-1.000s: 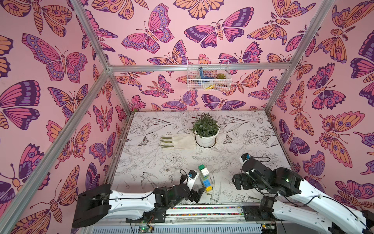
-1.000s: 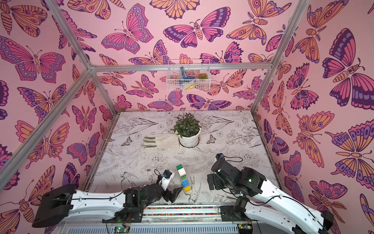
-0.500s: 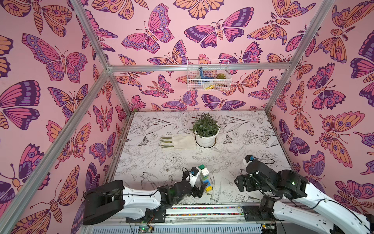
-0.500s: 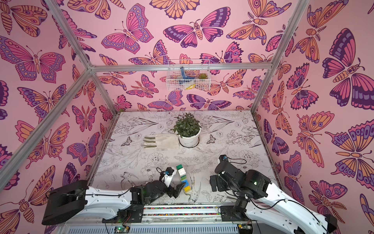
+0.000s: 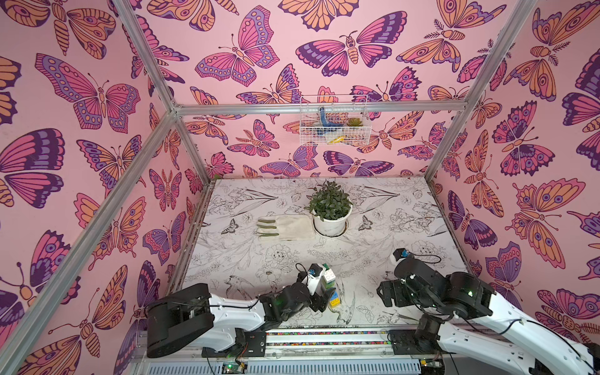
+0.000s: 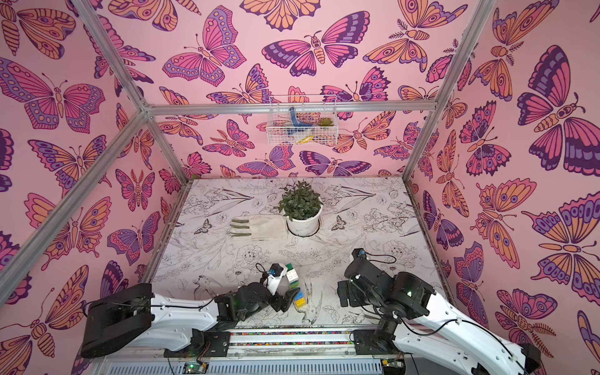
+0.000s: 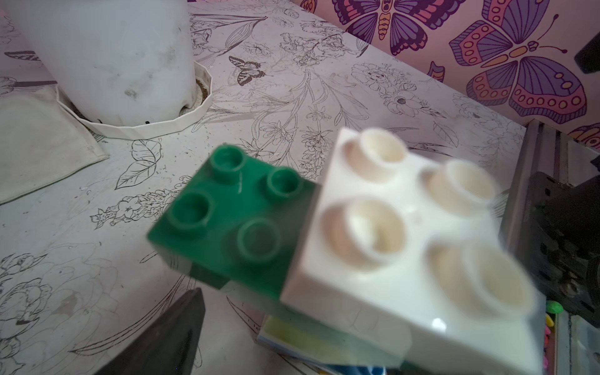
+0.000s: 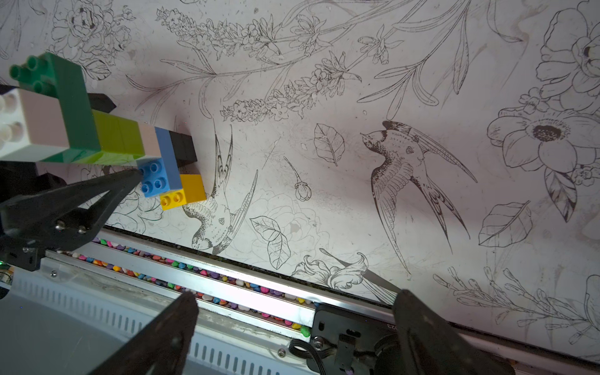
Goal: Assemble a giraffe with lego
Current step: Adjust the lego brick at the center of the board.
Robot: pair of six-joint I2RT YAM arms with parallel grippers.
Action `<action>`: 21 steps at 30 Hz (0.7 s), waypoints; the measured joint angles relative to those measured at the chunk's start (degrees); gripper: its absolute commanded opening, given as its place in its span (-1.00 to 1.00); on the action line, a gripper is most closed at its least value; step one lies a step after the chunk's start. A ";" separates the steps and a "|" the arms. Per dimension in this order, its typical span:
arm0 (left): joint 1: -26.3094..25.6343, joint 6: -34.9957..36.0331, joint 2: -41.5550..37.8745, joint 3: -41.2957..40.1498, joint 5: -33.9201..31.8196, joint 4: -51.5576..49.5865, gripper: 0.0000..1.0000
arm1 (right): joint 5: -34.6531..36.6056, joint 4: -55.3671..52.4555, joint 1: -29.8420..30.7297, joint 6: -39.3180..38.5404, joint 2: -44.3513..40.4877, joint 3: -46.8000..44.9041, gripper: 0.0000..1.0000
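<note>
— Lime-and-white neck: where's it at?
— On the giraffe (image 5: 330, 285). It stands upright on the table (image 5: 389, 227), near the front edge, abt mid. Black + yellow legs down, blue body, dk green head brick (image 7: 233, 220), white top brick (image 7: 406, 233).
— L gripper (image 5: 324, 297)?
— It straddles the giraffe: one finger (image 8: 107, 188) has its tip at the blue body, the other sits behind the neck. They just flank it, no pinch yet.
— R gripper (image 8: 295, 293)?
— Spread wide, nothing in it, well apart from the giraffe.

Non-task items on table (image 5: 389, 233)
Potted plant (image 5: 330, 207) stands upright; glove (image 5: 285, 228) lies flat just beside it; wire basket (image 5: 334, 125) hangs on back wall.
</note>
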 measured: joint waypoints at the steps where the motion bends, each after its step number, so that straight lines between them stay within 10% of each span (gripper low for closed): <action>1: 0.11 -0.07 0.39 0.13 0.31 0.02 0.56 | 0.00 0.00 0.00 -0.02 0.00 0.00 0.93; 21: 0.87 0.02 -2.23 -0.09 1.18 1.38 0.32 | -0.44 0.24 0.00 -0.04 0.85 0.00 0.92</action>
